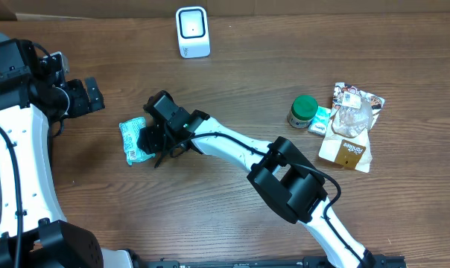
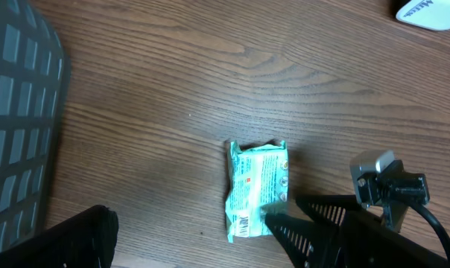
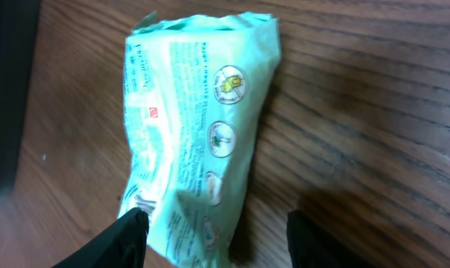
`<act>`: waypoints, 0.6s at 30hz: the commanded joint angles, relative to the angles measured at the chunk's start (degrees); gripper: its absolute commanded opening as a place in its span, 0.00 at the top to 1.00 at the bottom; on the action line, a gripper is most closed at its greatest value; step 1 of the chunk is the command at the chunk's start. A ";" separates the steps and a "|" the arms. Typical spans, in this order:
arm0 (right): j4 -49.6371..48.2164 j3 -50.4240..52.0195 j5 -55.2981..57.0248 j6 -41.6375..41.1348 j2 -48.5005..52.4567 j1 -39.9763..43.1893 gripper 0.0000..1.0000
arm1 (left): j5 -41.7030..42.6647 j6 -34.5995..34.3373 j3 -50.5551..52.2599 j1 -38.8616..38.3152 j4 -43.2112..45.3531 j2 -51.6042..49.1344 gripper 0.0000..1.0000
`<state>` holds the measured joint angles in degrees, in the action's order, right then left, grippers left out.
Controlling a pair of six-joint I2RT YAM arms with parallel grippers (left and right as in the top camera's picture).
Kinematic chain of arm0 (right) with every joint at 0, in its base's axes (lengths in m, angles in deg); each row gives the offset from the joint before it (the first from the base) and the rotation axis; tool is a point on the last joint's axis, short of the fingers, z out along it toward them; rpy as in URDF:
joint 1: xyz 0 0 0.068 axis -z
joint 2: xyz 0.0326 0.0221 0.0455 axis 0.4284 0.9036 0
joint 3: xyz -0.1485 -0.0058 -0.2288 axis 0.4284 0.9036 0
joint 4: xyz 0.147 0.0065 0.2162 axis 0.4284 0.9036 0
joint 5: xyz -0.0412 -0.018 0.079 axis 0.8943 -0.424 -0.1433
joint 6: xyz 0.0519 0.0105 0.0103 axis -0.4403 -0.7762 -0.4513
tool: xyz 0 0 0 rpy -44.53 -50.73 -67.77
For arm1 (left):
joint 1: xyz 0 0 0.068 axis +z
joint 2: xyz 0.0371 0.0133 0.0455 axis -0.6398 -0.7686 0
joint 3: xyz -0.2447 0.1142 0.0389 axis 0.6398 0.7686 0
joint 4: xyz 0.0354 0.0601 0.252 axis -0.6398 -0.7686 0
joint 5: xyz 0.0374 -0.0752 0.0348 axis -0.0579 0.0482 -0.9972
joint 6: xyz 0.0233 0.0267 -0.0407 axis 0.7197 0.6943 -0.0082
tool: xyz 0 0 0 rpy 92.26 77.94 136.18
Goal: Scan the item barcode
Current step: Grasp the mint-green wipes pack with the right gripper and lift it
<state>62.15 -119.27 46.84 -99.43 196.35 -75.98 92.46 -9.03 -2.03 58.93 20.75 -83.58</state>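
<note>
Step in hand: pick-up of the item; the scan itself is not yet begun.

Item: green packet (image 1: 132, 138) lying flat on the table (image 1: 232, 89), well apart from the scanner (image 1: 192, 31), on the robot's side of it and off to its left. A striped block that looks like the barcode (image 2: 241, 226) shows on the upward face, at the packet's end farthest from the scanner. Print too small to confirm.

Right gripper (image 3: 216, 227): down at that same far end of the packet, jaws part-way apart and straddling it. One finger (image 3: 130, 237) sits at the packet's edge; the other stands clear of the film with bare wood between. No grip made out, packet not lifted.

Left gripper (image 1: 89, 95): jaws wide, nothing in them, parked farther left of the scanner than the packet is.

Other goods, a green-lidded jar (image 1: 303, 110) and snack bags (image 1: 350, 128), sit well to the right of the scanner, untouched.

Next move, my judgement:
- Pinch across the packet's width, then lift.
- Carry it toward the scanner and turn the wrist so the striped face meets the scanner's window.
- The fingers sit close to the barcode end, so the grip must not cover the bars.
- Soft film may crumple and crease the bars, so squeeze lightly.
</note>
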 commanded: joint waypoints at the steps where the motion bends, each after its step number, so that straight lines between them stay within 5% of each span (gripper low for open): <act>1: -1.49 1.81 1.73 -0.02 0.50 0.31 0.48 | 0.02 0.90 -0.37 -0.11 0.02 -0.09 0.01; 11: -2.23 2.03 2.36 -0.02 0.50 0.31 0.65 | 0.02 0.90 -0.37 -0.11 0.02 -0.09 0.00; 18: -3.48 2.03 3.56 0.00 1.14 -0.09 0.66 | 0.02 0.90 -0.37 -0.11 0.02 -0.09 0.01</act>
<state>59.86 -117.69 48.76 -99.43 196.35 -75.98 92.46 -9.03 -2.03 58.93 20.75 -83.58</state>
